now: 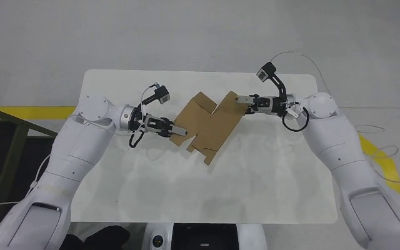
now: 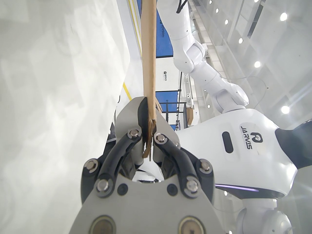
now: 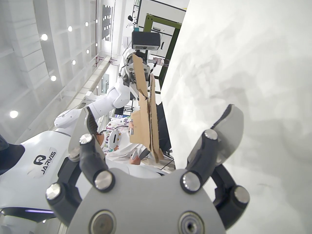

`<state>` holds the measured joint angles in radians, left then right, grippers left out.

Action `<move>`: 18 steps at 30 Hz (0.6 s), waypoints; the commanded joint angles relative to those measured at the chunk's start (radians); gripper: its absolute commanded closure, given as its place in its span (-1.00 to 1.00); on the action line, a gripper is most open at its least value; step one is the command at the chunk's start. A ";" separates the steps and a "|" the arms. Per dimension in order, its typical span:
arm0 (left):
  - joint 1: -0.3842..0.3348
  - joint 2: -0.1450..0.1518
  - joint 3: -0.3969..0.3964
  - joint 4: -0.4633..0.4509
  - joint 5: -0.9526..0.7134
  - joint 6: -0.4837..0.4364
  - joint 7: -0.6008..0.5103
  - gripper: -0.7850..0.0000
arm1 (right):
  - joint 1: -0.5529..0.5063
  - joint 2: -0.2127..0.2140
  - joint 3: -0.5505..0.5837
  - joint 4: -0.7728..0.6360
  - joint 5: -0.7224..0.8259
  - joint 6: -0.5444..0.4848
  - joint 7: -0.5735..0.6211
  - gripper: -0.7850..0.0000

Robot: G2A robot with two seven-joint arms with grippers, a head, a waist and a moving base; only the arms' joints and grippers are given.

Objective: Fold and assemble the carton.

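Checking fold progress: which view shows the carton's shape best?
The top view: the carton faces the camera, flat, its outline and flaps visible. The left wrist view sees it edge-on, clamped in the left gripper; the right wrist view sees it obliquely, beyond the open right gripper.

left arm (image 1: pixel 94 125): reached in from the carton's (image 1: pixel 209 125) left side, elbow bent, forearm pointing at the carton's left edge. left gripper (image 1: pixel 180 131): clamped on that left edge; in the left wrist view the gripper (image 2: pixel 148 122) had both fingers (image 2: pixel 126 119) pressed together against the board, which ran edge-on away from them. right arm (image 1: pixel 325 119): reached in from the carton's right side, forearm pointing at its upper right corner. right gripper (image 1: pixel 240 100): at that corner, spread wide; in the right wrist view the gripper (image 3: pixel 159 115) had its fingers (image 3: pixel 234 118) well apart, one to each side of the carton's thin edge, not closed on it.
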<state>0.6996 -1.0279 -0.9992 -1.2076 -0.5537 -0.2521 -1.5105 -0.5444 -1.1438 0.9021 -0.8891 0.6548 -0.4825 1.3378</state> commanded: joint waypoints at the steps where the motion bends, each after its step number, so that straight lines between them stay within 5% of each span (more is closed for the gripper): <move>1: -0.002 -0.001 0.002 0.004 0.001 -0.003 0.001 1.00 | -0.008 0.005 0.000 -0.011 0.003 0.017 0.017 0.19; 14: -0.001 -0.004 0.009 0.010 0.005 -0.006 -0.011 1.00 | -0.043 0.026 -0.014 -0.080 0.032 0.086 0.086 0.51; 18: -0.002 -0.005 0.011 0.010 0.006 -0.005 -0.016 1.00 | -0.041 0.027 -0.020 -0.074 0.042 0.091 0.092 0.76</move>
<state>0.6976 -1.0327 -0.9889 -1.1979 -0.5480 -0.2582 -1.5261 -0.5864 -1.1167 0.8835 -0.9651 0.6955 -0.3919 1.4284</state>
